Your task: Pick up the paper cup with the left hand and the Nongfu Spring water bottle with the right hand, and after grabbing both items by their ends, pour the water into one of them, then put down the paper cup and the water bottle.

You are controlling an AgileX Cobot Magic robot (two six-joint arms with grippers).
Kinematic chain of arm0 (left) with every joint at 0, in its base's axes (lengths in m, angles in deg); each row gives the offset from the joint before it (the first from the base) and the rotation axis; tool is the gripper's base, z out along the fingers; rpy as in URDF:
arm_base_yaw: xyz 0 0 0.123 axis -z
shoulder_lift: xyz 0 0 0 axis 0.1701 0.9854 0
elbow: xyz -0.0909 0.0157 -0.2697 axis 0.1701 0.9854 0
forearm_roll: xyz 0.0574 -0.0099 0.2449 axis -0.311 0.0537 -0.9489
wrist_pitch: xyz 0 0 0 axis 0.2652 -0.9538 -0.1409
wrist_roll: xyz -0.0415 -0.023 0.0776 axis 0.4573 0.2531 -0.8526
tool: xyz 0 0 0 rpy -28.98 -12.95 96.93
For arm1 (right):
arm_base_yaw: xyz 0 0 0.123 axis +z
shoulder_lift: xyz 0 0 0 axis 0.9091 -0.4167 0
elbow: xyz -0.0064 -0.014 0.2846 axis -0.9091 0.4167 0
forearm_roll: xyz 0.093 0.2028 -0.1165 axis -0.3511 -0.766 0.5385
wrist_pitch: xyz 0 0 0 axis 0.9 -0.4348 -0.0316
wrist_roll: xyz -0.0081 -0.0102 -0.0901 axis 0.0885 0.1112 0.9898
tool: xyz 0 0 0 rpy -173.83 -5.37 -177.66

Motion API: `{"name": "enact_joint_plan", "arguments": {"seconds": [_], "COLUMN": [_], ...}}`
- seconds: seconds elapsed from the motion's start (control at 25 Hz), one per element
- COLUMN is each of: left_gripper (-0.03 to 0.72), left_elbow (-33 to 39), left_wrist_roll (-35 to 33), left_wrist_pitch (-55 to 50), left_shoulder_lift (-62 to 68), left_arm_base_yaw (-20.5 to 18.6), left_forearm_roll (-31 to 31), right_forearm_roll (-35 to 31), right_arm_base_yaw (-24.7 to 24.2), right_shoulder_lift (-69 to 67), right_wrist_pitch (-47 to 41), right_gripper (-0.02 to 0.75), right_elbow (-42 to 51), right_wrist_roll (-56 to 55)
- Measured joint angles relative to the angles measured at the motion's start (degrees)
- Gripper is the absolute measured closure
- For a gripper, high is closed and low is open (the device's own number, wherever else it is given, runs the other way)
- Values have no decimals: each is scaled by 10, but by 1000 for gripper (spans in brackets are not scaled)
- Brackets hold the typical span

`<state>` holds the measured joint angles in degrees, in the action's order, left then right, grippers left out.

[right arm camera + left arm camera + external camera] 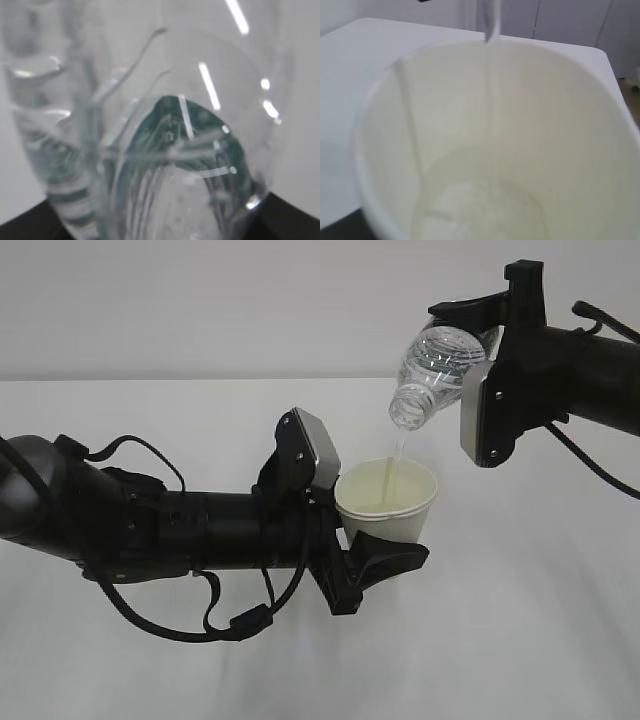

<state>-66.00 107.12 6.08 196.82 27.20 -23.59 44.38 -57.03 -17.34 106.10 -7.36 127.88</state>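
Left claw (385, 552): I grip the paper cup (388, 498) from the side, upright above the table (520, 640).
Right claw (478, 325): I clamp the Nongfu Spring water bottle (435, 370), mouth tilted down over the cup.
Water (397, 455): a thin stream falls into the cup.
Left wrist view: pooled water in the cup's bottom.
Right wrist view: the bottle's green label (200, 135) close up.

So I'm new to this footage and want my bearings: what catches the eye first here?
The thin stream of water falling from the tilted water bottle, held up at the right by the right hand. It lands in the paper cup, gripped mid-frame by the left hand above the white table.
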Motion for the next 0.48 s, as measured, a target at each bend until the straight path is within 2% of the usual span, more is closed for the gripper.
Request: {"name": "enact_joint_plan", "arguments": {"seconds": [0.48], "left_gripper": [238], "left_elbow": [0], "left_wrist_roll": [0], "left_wrist_pitch": [0], "left_shoulder_lift": [0], "left_arm_base_yaw": [0], "left_forearm_roll": [0], "right_forearm_roll": [0], "right_arm_base_yaw": [0], "right_shoulder_lift": [0], "right_wrist_pitch": [0], "right_gripper": [272], "right_elbow": [-1], "right_wrist_roll": [1]}}
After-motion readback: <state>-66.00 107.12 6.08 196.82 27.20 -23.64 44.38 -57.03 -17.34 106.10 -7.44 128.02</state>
